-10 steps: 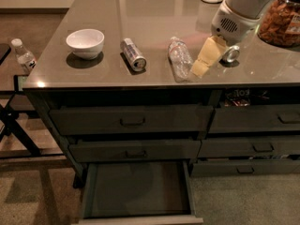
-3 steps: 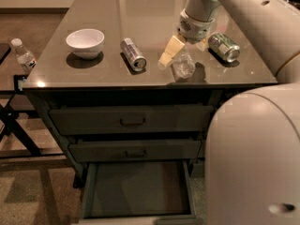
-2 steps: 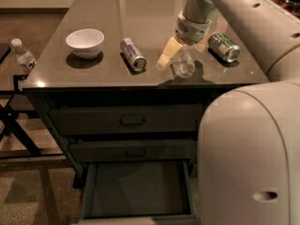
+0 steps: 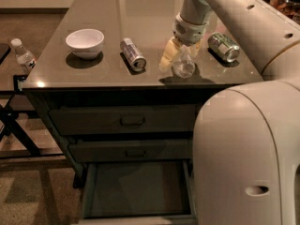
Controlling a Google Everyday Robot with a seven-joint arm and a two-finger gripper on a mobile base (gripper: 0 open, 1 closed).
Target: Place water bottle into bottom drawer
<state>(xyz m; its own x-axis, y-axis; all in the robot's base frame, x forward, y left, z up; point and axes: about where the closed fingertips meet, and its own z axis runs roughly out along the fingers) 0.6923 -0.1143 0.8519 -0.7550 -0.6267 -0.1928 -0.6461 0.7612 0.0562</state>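
Observation:
The water bottle (image 4: 183, 65) is a clear ribbed bottle, seen end-on near the counter's front edge, right of centre. My gripper (image 4: 181, 55) comes down from the arm above. Its pale yellow fingers (image 4: 167, 56) are still wide open around the bottle, which rests on the counter. The bottom drawer (image 4: 88, 191) is pulled open below the two shut drawers with handles. Its flat dark floor is bare. My own white body hides its right end.
On the counter are a white bowl (image 4: 85, 41), a silver can (image 4: 133, 54) and a green can (image 4: 223, 46) right of the gripper. A small white-capped bottle (image 4: 23, 55) stands on a side stand at the left. My body (image 4: 248, 153) fills the right foreground.
Since 3.3 s ago my gripper has moved left onto the lying bottle and begun to close on it, turning it end-on. Over the last second the bottle has barely moved.

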